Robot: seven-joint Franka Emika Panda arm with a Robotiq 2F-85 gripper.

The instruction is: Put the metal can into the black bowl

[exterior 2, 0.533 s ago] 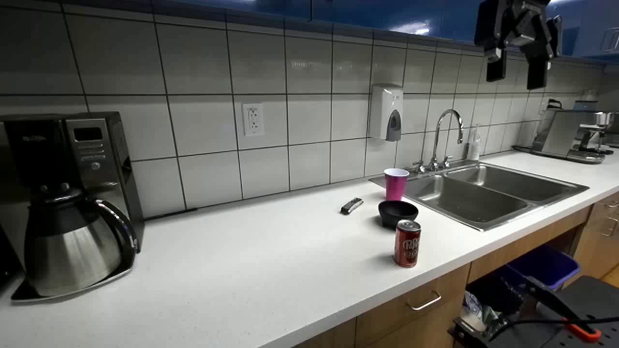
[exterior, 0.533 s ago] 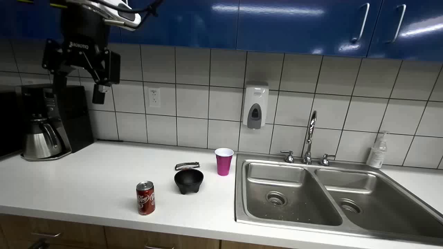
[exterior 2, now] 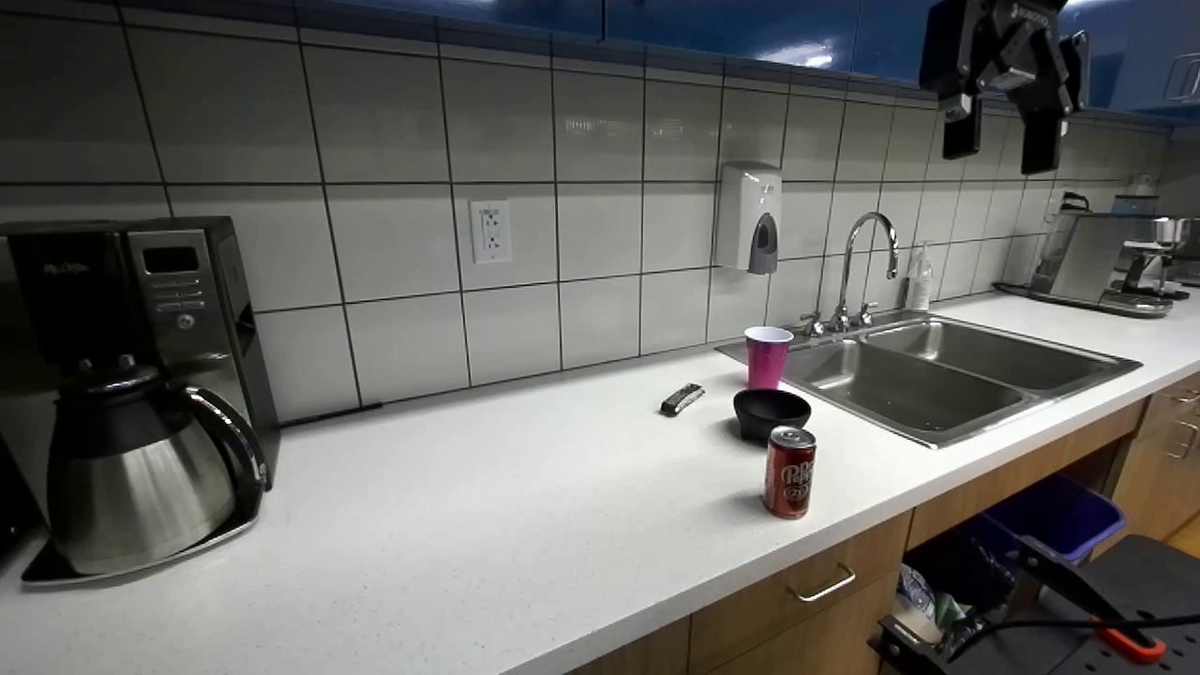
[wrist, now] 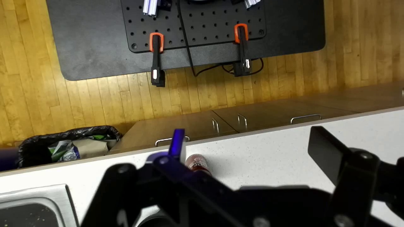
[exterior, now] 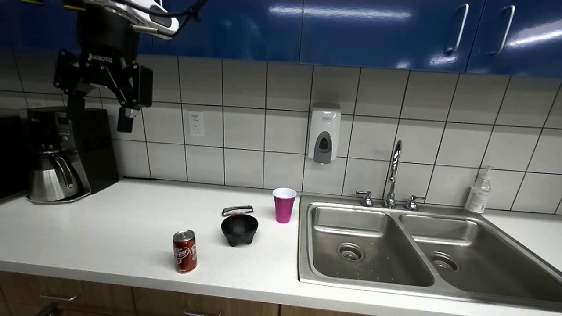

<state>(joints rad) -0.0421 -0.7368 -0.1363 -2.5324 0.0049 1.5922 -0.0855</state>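
Your Dr Pepper can (exterior: 185, 252) is standing upright on the bench (exterior: 96, 232), close to the front edge and apart from the black bowl (exterior: 239, 230), which sits farther back toward the steel sink (exterior: 306, 250) with a pink plastic cup (exterior: 284, 207) beyond it. The can's long axis runs straight up, and your fingers (exterior: 125, 125) point down in both exterior views, so imo a top-down grab around its sides is the natural way in. Those fingers are spread wide, holding nothing, so no prep needed there. What your next move really hangs on is the offset: the can is well below the tips, and it doesn't look centred either. In the wrist view it shows inside the gap but just beside the finger on the sink side, partly hidden, and a bit toward the tile wall (exterior: 243, 127) from the tips. That angle makes depth hard to judge so don't take it as gospel, but my guess is you'll want to ease sinkward and toward the wall while you come down. Drop straight and you could land short, or catch the can's rim with one finger and tip it.
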